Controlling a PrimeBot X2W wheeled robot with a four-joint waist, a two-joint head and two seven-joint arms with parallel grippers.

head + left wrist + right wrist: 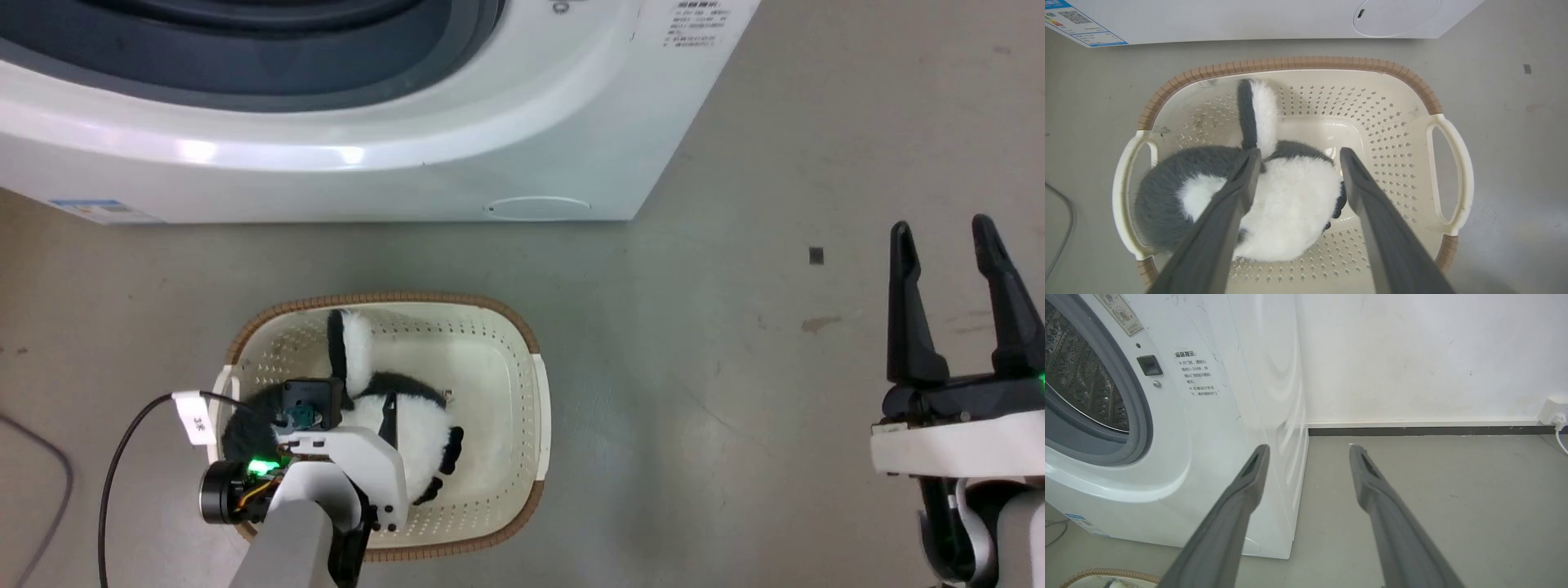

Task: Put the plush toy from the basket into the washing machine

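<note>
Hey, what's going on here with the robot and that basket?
The robot's left gripper is poised over the basket on the floor, its open fingers on either side of the plush toy lying inside, not closed on it yet. The right gripper hangs open and empty off to the side. The washing machine stands just beyond the basket, its steel drum visible through the port.

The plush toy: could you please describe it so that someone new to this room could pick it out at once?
Find the big white washing machine; on the floor before it stands a cream basket with a brown rim. The plush toy lies inside, toward the left end: fluffy black-and-white fur against smooth pale plastic.
</note>
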